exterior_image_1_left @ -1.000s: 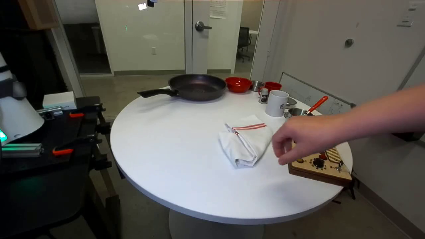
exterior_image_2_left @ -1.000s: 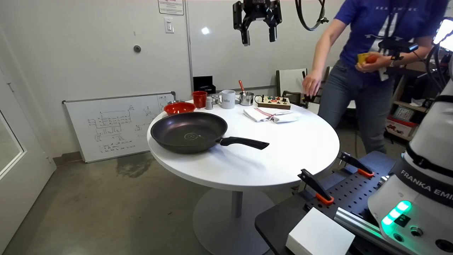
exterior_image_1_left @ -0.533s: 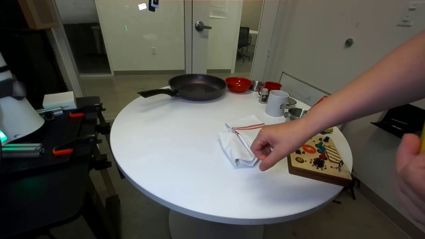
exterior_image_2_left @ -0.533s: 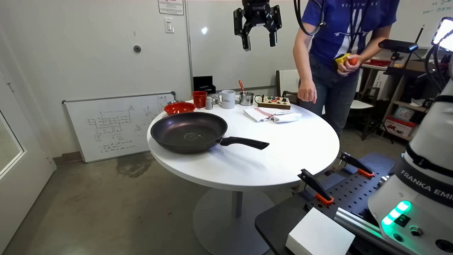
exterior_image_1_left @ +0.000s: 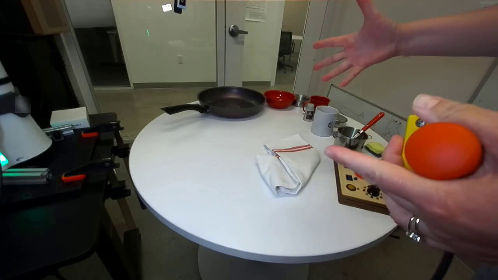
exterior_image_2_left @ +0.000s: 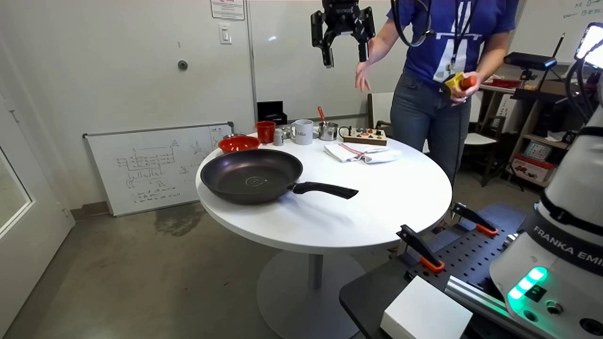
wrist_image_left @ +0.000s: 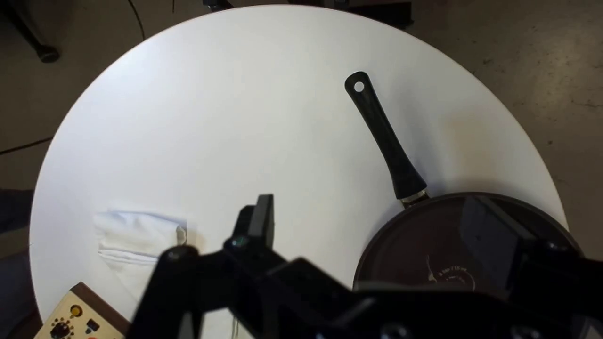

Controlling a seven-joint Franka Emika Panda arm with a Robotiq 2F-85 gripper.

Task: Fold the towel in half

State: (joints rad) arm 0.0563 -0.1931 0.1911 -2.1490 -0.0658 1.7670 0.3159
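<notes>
In an exterior view, a small white cloth towel with thin red stripes (exterior_image_1_left: 293,167) rests on a round white table (exterior_image_1_left: 194,186), near a white mug with a dark print (exterior_image_1_left: 324,121) and a flat wooden box with knobs (exterior_image_1_left: 356,192), touching neither, and well apart from a dark round frying pan (exterior_image_1_left: 231,103). Its long axis runs from the striped end by the mug toward the near table edge, leaning a little left, and the narrow folded end (exterior_image_1_left: 286,189) points at that edge. In an exterior view with the red stripes (exterior_image_2_left: 352,150) at its left, the axis runs left to right and the narrow end points right.

The cloth is rumpled and layered: a flap lies folded over along one long side, its edge slanting down the middle. Two parallel stripes cross the wide end, and a short piece of red shows on the flap's edge.

The black two-finger gripper (exterior_image_2_left: 346,58) hangs above the table, well apart from the towel, its fingers spread wide; in the wrist view its dark body hides part of the towel. A person in a blue T-shirt (exterior_image_2_left: 433,80) stands by the table, the right hand (exterior_image_1_left: 365,44) spread in the air, the left hand (exterior_image_1_left: 432,198) around a yellow device with a round orange button (exterior_image_1_left: 443,151).
</notes>
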